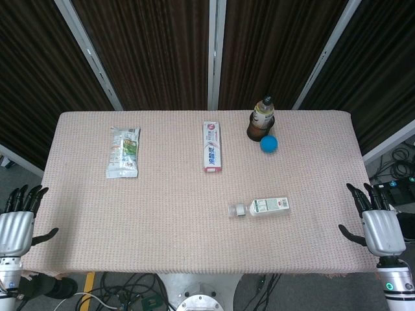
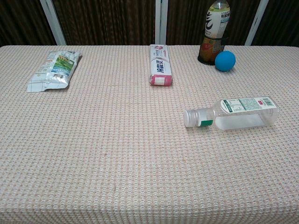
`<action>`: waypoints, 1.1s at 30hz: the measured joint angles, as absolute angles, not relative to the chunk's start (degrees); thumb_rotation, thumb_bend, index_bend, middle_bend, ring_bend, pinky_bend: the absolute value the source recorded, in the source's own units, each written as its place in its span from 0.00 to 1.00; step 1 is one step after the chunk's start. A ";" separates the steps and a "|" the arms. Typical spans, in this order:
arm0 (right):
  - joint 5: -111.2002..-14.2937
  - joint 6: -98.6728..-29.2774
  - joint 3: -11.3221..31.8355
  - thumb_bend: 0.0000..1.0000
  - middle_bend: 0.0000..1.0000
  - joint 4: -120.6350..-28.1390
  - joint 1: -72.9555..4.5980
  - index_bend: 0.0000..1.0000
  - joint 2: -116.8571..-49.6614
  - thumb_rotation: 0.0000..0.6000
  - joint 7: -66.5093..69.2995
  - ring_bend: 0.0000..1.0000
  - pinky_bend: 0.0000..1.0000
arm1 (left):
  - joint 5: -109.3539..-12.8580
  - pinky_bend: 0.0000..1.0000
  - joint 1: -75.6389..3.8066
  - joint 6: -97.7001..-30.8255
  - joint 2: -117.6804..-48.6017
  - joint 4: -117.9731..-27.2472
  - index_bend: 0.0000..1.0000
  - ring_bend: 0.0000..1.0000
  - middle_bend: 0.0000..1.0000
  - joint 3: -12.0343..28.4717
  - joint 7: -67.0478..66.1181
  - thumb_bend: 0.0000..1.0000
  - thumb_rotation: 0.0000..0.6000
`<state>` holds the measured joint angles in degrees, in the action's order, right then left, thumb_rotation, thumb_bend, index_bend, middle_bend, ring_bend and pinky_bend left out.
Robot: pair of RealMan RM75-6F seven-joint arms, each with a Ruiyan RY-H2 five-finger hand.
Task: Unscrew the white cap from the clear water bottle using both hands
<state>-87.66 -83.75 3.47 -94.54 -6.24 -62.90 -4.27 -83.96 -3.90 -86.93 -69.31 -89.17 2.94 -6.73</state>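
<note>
Tabletop (image 1: 162, 214) holds water bottle (image 1: 267, 206), well apart from both hands' fingers (image 1: 24, 193).

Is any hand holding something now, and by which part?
Nothing is held: left hand and right hand are open beside the table, away from the water bottle.

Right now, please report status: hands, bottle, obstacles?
Left hand, right hand open, at table edges. Clear plastic water bottle lying flat, white cap on. Nothing blocking.

Tea bottle (image 2: 217, 23) top cropped in chest view, label print unreadable, both hands unseen there
</note>
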 measured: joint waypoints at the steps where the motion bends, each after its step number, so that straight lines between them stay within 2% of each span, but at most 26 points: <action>1: -87.65 -83.70 3.45 0.10 0.18 -94.55 -6.26 0.00 -62.88 1.00 -4.22 0.01 0.00 | -83.97 0.02 -3.90 -86.93 -69.30 -89.19 0.13 0.00 0.09 2.93 -6.79 0.00 1.00; 9: -87.83 -83.52 3.30 0.10 0.18 -94.49 -6.33 0.00 -62.78 1.00 -3.83 0.01 0.00 | -83.92 0.02 -3.66 -86.89 -68.58 -90.00 0.13 0.00 0.09 2.73 -7.29 0.00 1.00; 15: -89.20 -79.89 2.48 0.10 0.17 -95.10 -8.07 0.00 -62.01 1.00 -0.55 0.01 0.00 | -84.17 0.02 -3.31 -87.54 -67.94 -90.71 0.13 0.00 0.09 2.71 -7.32 0.00 1.00; 24: -90.86 -66.00 2.40 0.10 0.16 -92.96 -17.10 0.00 -63.39 1.00 4.30 0.01 0.00 | -84.74 0.02 -3.12 -87.80 -67.30 -91.11 0.13 0.00 0.09 2.59 -6.69 0.00 1.00; 29: -90.55 -56.34 3.11 0.10 0.15 -86.60 -24.69 0.00 -68.09 1.00 6.72 0.01 0.00 | -84.75 0.02 -2.93 -88.06 -67.10 -91.26 0.13 0.00 0.09 2.61 -6.70 0.00 1.00; 33: -90.08 -52.00 3.70 0.10 0.15 -81.82 -29.07 0.00 -71.85 1.00 7.54 0.01 0.00 | -84.33 0.02 -3.04 -87.54 -66.85 -91.47 0.13 0.00 0.09 2.70 -6.88 0.00 1.00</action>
